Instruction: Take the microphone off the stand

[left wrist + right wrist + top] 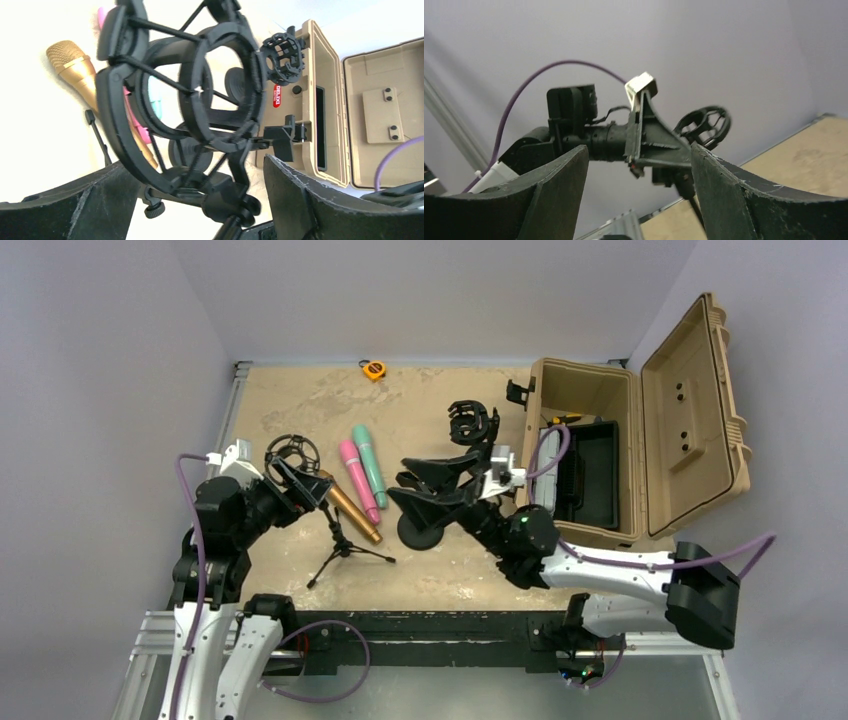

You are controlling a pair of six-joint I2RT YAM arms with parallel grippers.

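The gold microphone lies flat on the table beside the tripod stand, outside the stand's black shock mount. In the left wrist view the mount's ring is empty, and the gold microphone rests on the table behind it. My left gripper is open, its fingers either side of the mount's lower joint without touching it. My right gripper is open and holds nothing. It hovers right of the stand and points toward the left arm.
A pink microphone and a green one lie next to the gold one. A second stand with a round base and its own mount sits under my right gripper. An open tan case stands at the right. A small tape measure lies at the back.
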